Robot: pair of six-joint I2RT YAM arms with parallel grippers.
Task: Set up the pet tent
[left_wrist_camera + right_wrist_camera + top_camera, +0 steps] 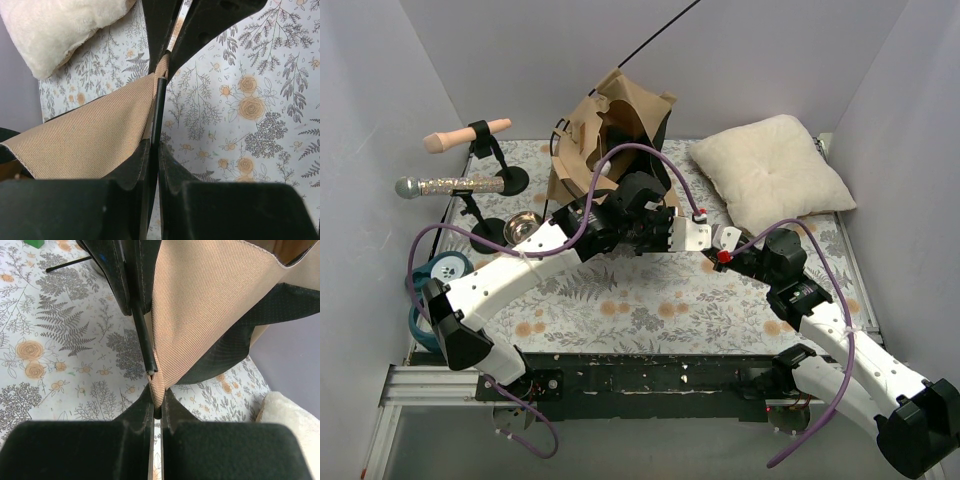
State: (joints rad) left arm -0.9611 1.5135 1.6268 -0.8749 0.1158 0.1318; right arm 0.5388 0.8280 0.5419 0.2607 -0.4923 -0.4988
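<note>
The tan pet tent with black trim stands crumpled at the back middle of the table, and a thin black pole sticks up from it. My left gripper is shut on another black pole beside the tent's tan fabric. My right gripper faces it a little apart and is shut on a tan fabric corner of the tent. The pole's end lies right at that corner. The left gripper's fingers show at the top of the right wrist view.
A cream pillow lies at the back right. Two small stands at the left hold a silver microphone and a tan handle. A metal bowl and tape rolls sit near the left arm. Grey walls enclose the floral table.
</note>
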